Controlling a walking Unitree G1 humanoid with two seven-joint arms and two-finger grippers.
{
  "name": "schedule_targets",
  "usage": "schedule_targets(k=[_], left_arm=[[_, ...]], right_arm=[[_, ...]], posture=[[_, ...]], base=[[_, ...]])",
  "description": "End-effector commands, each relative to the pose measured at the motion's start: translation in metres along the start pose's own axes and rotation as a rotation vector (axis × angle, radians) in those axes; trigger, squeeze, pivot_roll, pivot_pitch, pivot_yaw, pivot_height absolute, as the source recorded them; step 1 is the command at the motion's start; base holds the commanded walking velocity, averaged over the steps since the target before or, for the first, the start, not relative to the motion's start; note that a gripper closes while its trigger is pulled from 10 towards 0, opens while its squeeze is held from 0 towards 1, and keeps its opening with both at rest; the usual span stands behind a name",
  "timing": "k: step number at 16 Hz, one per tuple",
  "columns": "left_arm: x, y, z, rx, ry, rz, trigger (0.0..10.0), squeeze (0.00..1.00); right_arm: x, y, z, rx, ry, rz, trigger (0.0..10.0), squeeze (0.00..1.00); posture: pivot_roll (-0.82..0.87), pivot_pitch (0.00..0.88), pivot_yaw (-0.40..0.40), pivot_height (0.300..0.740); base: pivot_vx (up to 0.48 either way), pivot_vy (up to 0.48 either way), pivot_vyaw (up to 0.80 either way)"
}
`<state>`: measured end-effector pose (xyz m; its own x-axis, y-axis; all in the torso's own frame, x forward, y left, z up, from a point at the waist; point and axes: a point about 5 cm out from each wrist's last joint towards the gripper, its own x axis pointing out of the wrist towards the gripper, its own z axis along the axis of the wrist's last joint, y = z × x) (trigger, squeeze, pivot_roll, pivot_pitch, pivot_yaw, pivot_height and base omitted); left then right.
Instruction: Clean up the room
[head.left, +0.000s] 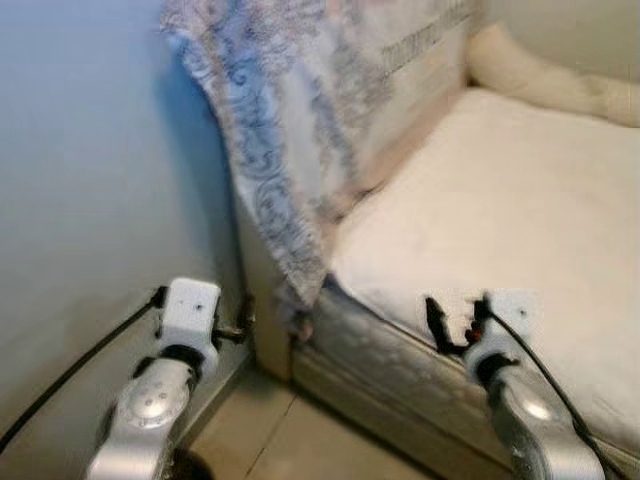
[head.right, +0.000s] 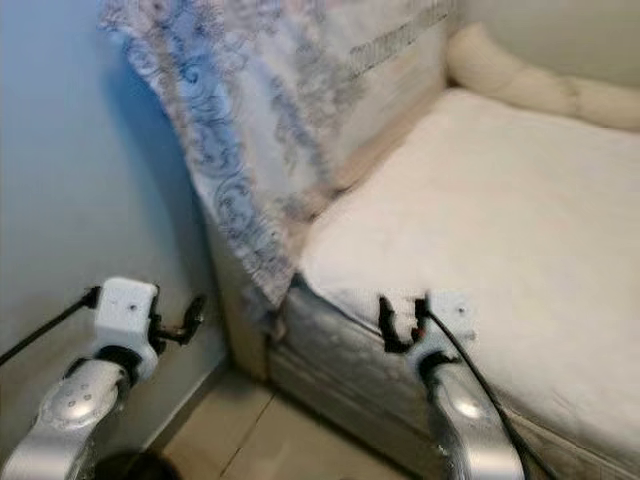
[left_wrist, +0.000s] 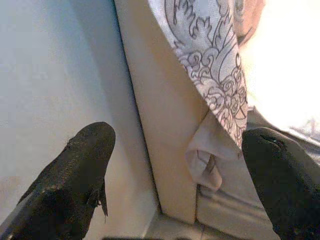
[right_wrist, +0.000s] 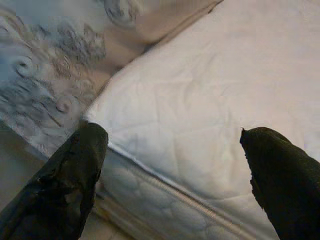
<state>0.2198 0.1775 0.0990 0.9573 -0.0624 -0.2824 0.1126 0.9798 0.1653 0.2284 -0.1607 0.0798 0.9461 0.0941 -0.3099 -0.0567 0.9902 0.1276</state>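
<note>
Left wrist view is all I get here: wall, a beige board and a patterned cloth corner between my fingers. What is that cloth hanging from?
Observer: The patterned blanket is draped over the headboard at the head of a bed, its corner hanging down by the mattress.
Operator: Where is my right gripper?
Observer: The right gripper is at the mattress's near edge, fingers open, holding nothing.
Operator: Anything else on the bed?
Observer: A long cream pillow lies along the far side against the wall.
Operator: And my left one?
Observer: The left gripper is open beside the blanket's hanging corner, between the wall and the bed.
</note>
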Motion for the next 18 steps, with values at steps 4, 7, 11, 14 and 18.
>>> schedule_targets(k=[4,7,11,14,18], left_arm=[[0.006,0.000,0.012,0.006,-0.054,-0.001,10.0,0.00],[0.010,0.002,0.014,0.008,-0.063,0.014,10.0,0.00],[0.012,0.007,0.016,-0.020,-0.067,0.052,10.0,0.00],[0.014,0.004,0.018,-0.020,-0.074,0.042,10.0,0.00],[0.013,0.004,0.012,-0.030,-0.059,0.061,10.0,0.00]], right_arm=[[0.002,0.001,0.004,-0.026,0.000,0.013,10.0,0.00],[0.002,0.000,0.003,-0.022,-0.002,0.011,10.0,0.00],[0.002,-0.006,0.004,-0.056,-0.022,-0.046,10.0,0.00],[0.003,-0.007,0.007,-0.063,-0.029,-0.056,10.0,0.00],[0.003,-0.011,0.008,-0.093,-0.050,-0.070,10.0,0.00]], posture=[[-0.07,0.009,-0.014,0.740],[-0.07,0.015,-0.014,0.740],[-0.08,0.023,-0.003,0.740],[-0.08,0.030,-0.006,0.740],[-0.10,0.018,-0.010,0.740]], base=[[0.000,0.000,-0.75],[0.000,-0.146,-0.48],[0.000,-0.435,0.00],[0.000,-0.434,0.00],[0.000,-0.437,0.00]])
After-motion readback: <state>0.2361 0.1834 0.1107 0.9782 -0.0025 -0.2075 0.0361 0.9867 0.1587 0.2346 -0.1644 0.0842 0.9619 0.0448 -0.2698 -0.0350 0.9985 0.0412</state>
